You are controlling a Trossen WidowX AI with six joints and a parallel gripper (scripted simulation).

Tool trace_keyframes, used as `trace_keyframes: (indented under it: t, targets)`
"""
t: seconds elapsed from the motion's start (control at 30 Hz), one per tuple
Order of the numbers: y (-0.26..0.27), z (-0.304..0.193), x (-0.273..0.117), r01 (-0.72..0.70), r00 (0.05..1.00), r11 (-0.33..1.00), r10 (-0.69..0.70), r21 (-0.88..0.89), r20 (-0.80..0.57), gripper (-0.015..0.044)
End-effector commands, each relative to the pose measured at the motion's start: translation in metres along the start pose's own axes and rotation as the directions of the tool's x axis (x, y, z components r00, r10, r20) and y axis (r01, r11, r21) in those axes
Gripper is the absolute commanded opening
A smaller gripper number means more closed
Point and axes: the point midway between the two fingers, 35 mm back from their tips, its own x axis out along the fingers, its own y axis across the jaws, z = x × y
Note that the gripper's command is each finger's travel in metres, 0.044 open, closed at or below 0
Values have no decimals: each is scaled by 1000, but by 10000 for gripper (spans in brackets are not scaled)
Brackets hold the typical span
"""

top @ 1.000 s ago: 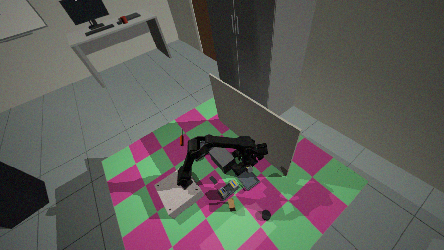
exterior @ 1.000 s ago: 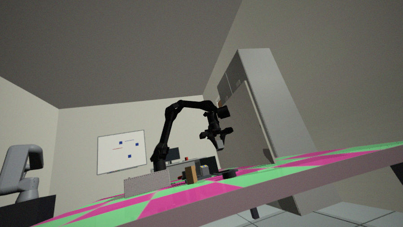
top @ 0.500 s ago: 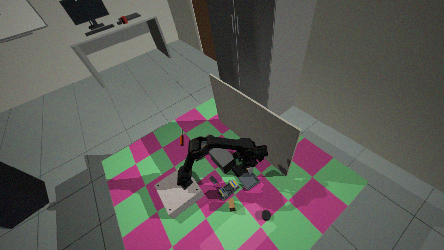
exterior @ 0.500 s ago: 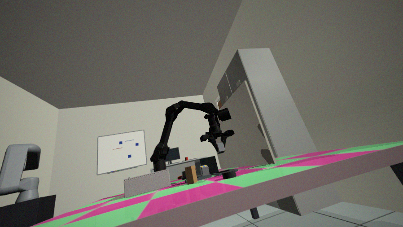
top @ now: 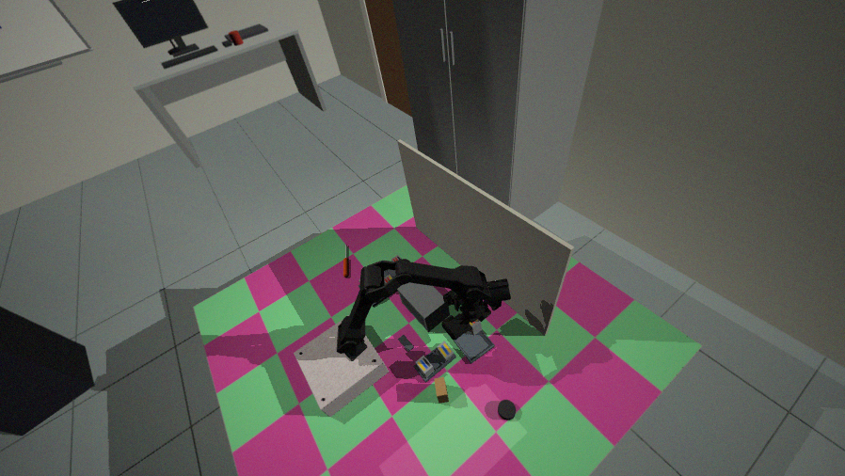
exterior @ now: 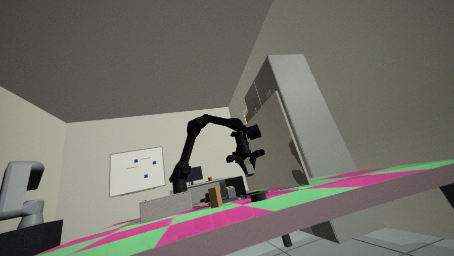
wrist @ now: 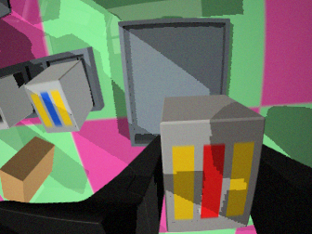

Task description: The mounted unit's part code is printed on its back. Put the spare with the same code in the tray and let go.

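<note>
A grey spare block with yellow-red-yellow stripes (wrist: 212, 171), clamped in the black gripper (wrist: 207, 209), is best lowered squarely into the shallow grey tray (wrist: 176, 75) before release.

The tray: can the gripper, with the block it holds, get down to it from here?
Probably yes. The gripper, shut on the striped block, hangs above the tray, and nothing shows between them. The other blocks sit off to the side.

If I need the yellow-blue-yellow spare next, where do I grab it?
Come from above and pinch the yellow-blue-yellow spare by its plain grey side walls: its striped face points up, and the dark rack seems to hem in its base.
</note>
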Motion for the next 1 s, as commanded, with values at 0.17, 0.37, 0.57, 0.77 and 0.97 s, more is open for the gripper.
trace_keyframes:
  t: [0.17,0.37,0.57,0.77,0.97]
  targets:
    - [0,0,9,0,1000,1000,0,-5,-2,0]
    - [0,0,15,0,1000,1000,0,-5,-2,0]
    - [0,0,21,0,1000,1000,0,-5,-2,0]
    - [1,0,27,0,1000,1000,0,-5,-2,0]
    - [1,0,33,0,1000,1000,0,-5,-2,0]
